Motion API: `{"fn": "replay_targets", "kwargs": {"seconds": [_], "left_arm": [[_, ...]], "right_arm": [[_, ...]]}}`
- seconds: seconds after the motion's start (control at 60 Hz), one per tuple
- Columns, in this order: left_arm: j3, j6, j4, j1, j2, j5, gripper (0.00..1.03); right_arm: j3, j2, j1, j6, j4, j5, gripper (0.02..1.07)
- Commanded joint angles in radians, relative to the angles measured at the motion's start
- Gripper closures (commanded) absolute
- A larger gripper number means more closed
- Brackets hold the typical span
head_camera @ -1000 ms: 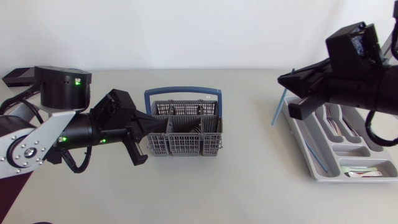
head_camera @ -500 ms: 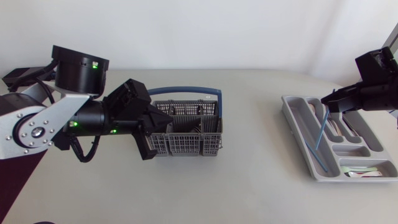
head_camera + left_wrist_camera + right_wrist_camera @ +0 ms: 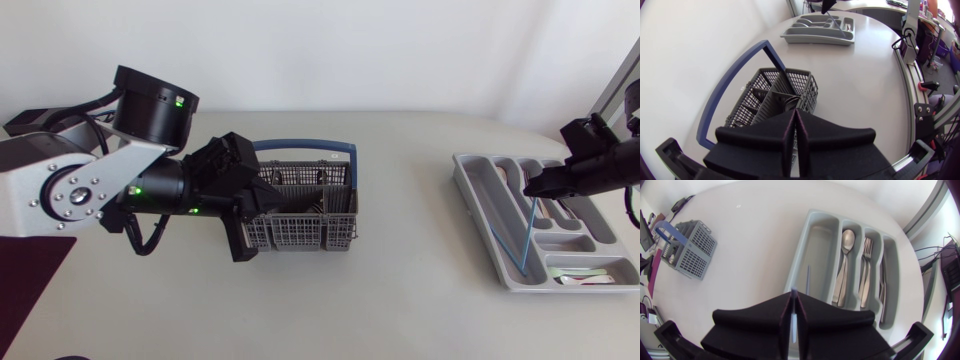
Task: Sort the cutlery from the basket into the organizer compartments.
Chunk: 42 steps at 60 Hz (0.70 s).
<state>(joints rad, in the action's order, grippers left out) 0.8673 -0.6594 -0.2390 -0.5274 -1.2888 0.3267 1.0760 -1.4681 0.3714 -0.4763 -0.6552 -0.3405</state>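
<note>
Off-white table surface (image 3: 400, 300) carries everything. The left arm (image 3: 70, 190) comes in from the left edge and ends over the grey mesh basket (image 3: 300, 232). The right arm (image 3: 610, 160) comes in from the right edge above the organizer (image 3: 470, 195).

The basket stands near the middle of the surface, closer to the far edge, with its blue handle (image 3: 300, 146) raised on the far side. Some metal cutlery (image 3: 788, 103) shows in its middle cells. The left gripper (image 3: 794, 120) hangs just over the basket's left end, its two fingers pressed flat together with nothing visible between them.

The grey organizer lies by the right edge, turned at a slant. Its long compartments hold spoons (image 3: 846, 255), forks (image 3: 867, 255) and knives (image 3: 883, 280), one kind in each. The wide compartment on the side nearest the basket has no metal pieces in it.

The right gripper (image 3: 792, 302) is clamped on the upper end of a thin blue stick (image 3: 525, 230). The stick slants down from the fingers over that wide compartment, close to the wall it shares with the spoons. Whether its lower tip touches the organizer cannot be told.
</note>
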Motion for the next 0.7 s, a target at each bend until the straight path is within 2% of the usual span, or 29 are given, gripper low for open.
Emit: {"fn": "replay_targets", "kwargs": {"seconds": [0.0, 0.5, 0.6, 0.683], "left_arm": [[0.042, -0.046, -0.022, -0.011, -0.018, -0.003, 1.00], [0.079, -0.144, -0.140, -0.036, -0.050, -0.003, 1.00], [0.076, -0.171, -0.154, -0.034, -0.044, -0.002, 1.00], [0.078, -0.180, -0.160, -0.033, -0.044, -0.002, 1.00]], "right_arm": [[0.029, -0.066, 0.012, -0.016, -0.006, -0.003, 1.01], [0.016, -0.307, 0.012, 0.021, 0.169, 0.023, 0.99], [0.012, -0.330, 0.017, 0.025, 0.209, 0.044, 0.85], [-0.002, -0.333, 0.017, 0.025, 0.230, 0.061, 0.79]]}}
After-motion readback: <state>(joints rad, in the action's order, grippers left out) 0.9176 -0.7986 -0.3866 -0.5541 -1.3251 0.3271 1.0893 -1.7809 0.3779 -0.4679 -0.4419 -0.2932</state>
